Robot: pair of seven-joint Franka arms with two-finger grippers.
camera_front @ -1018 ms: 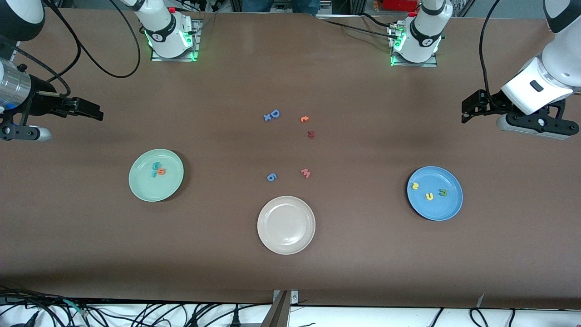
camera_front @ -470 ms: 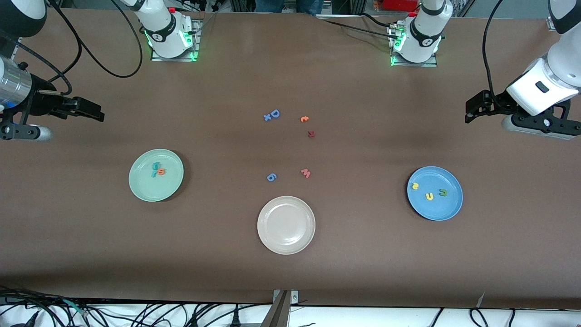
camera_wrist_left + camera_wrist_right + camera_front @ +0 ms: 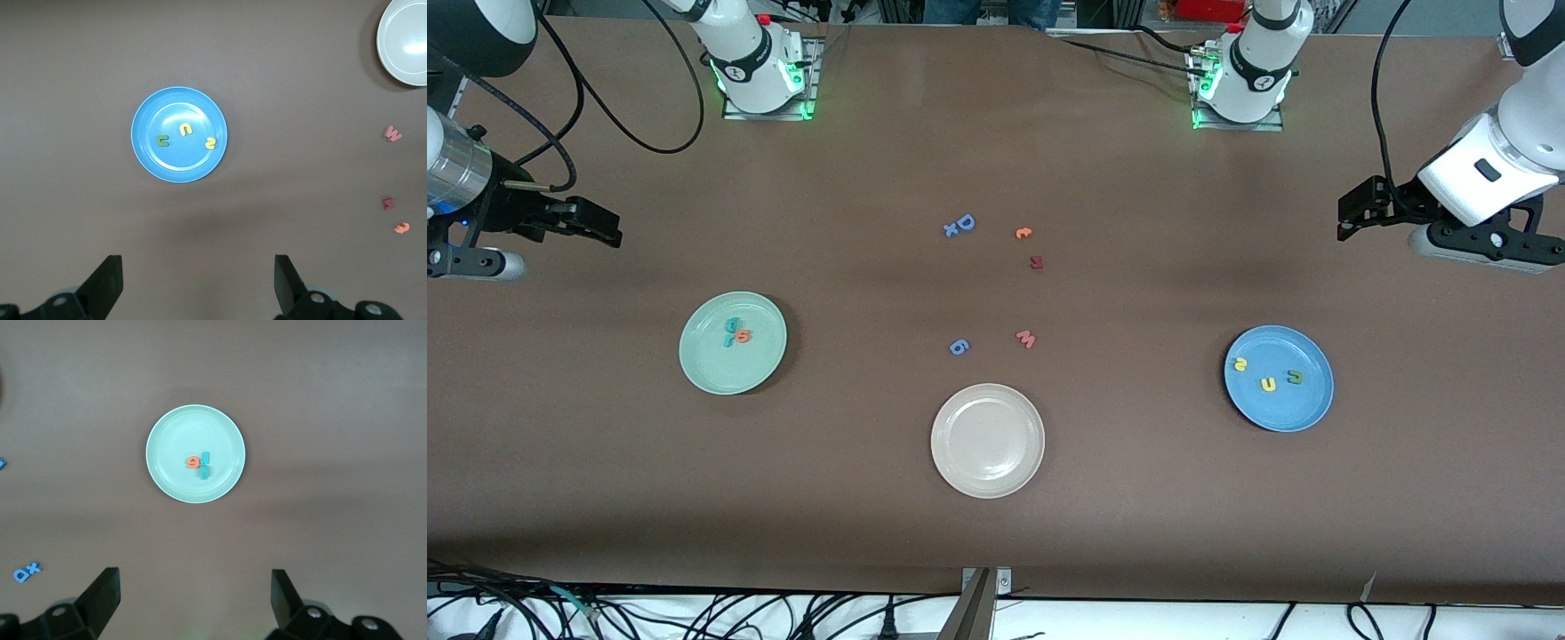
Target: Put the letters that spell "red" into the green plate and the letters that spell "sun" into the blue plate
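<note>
Brown tabletop (image 3: 1138,498) is filling the front view, robot bases along its upper edge. Green plate (image 3: 733,342) is sitting toward the right arm's end; the teal "d" (image 3: 733,326), the teal "r" (image 3: 728,340) and the orange "e" (image 3: 743,335) are lying in it, bunched close together just off its middle. Blue plate (image 3: 1279,379) is sitting toward the left arm's end, holding the yellow "s" (image 3: 1239,363) at about 9 o'clock, the yellow "u" (image 3: 1267,384) near the middle and the green "n" (image 3: 1295,377) at about 3 o'clock, each apart from the others.

Right gripper (image 3: 609,229) is hovering over bare table, at roughly 11 o'clock from the green plate, jaws spread wide and holding nothing. Left gripper (image 3: 1352,213) is hovering over bare table at about 1 o'clock from the blue plate, jaws likewise wide apart and empty.

Cream-white plate (image 3: 988,440) is sitting mid-table, nearest the front camera. Pink "w" (image 3: 1026,339) is lying at its 12 o'clock.
</note>
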